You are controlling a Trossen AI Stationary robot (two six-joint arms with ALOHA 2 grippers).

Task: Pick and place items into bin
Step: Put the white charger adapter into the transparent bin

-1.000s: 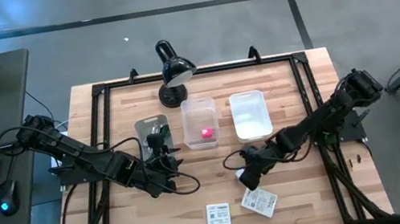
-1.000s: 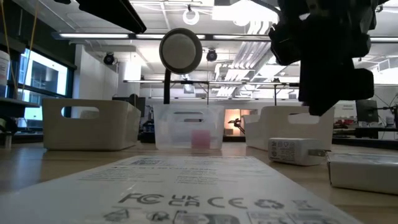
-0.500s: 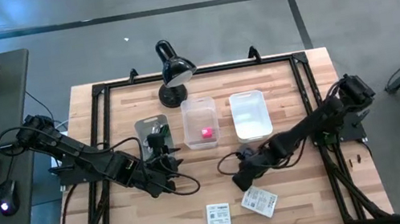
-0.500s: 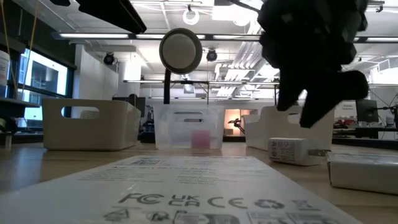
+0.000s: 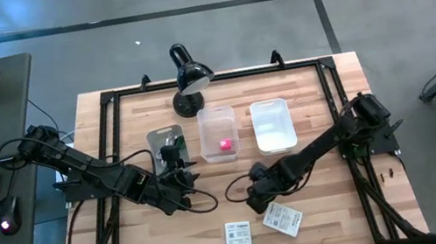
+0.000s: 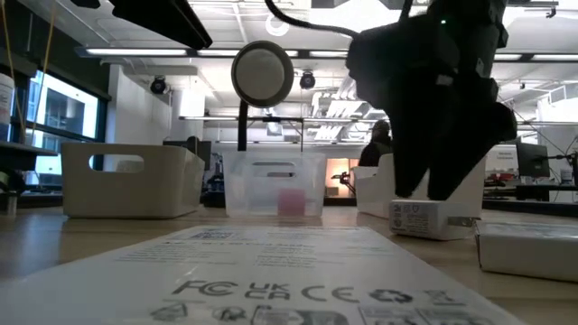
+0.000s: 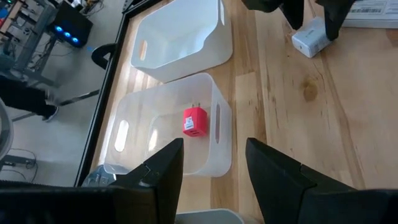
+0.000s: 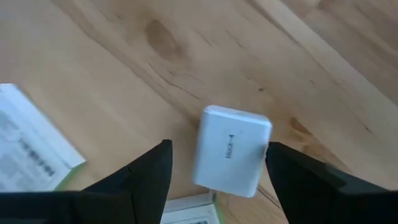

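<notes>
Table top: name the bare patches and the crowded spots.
Bare wood lies between the desk lamp and the table's right rail, behind the white bin. Crowded: around the right claw, white block and two packets.

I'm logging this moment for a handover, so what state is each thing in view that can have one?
Right gripper: fingers open, straddling the white charger block, not yet closed.
White charger block: lying flat on the table, not gripped.
Left gripper: fingers open, empty, beside the clear bin.
Clear bin: upright, holds the pink charger cube.
Pink charger cube: resting in the bin.
White bin: upright, empty.
Two printed packets: flat on the table.
</notes>
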